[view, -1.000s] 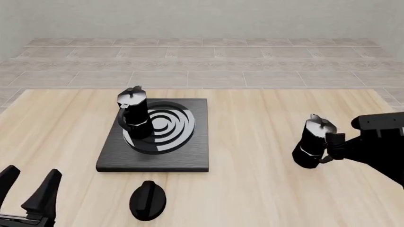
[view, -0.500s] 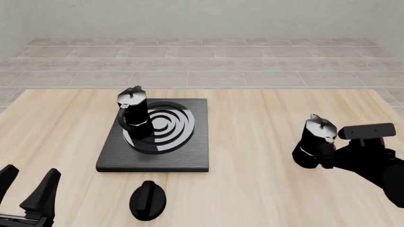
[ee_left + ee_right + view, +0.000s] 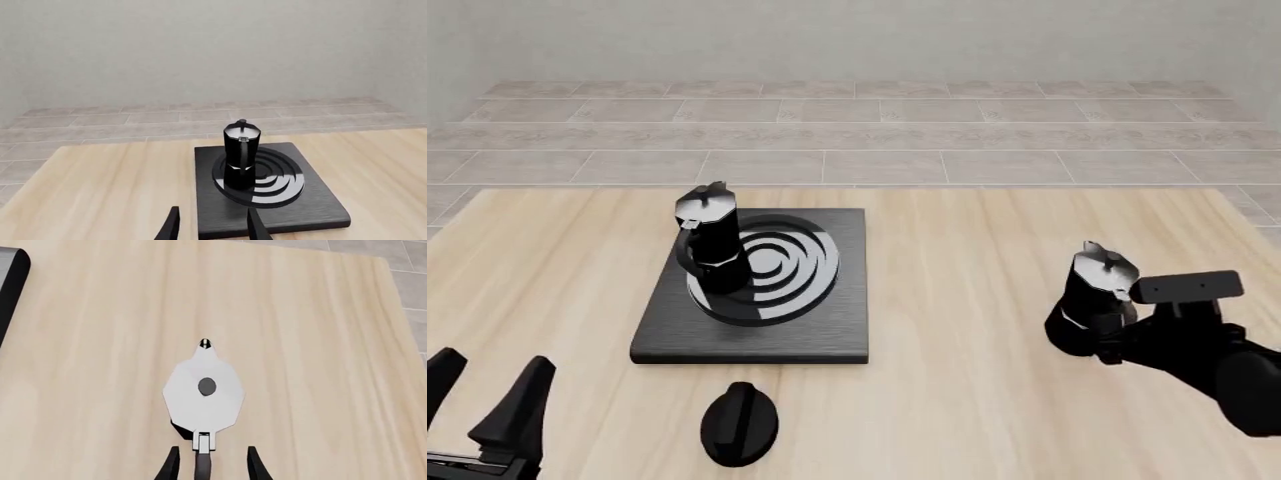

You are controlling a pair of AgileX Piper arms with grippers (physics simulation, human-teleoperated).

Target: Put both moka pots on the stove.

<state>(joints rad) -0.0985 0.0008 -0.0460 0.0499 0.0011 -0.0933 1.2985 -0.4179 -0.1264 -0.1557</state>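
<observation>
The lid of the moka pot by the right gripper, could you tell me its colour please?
Pale silver-grey, with a darker grey knob at the centre of the lid; the right wrist view shows it best.

- Two coffee pots: one pot (image 3: 707,240) standing on the burner, the other pot (image 3: 1090,300) on the bare wood at the right.
- One stove (image 3: 814,325), a flat black slab.
- One round burner (image 3: 781,265) of silver-grey rings on that slab.
- One black oval knob (image 3: 741,423) in front of the stove.
- One wooden table (image 3: 961,400).
- Two grippers: the left gripper (image 3: 483,400) at the near left corner, the right gripper (image 3: 209,462) by the second pot's handle.
</observation>
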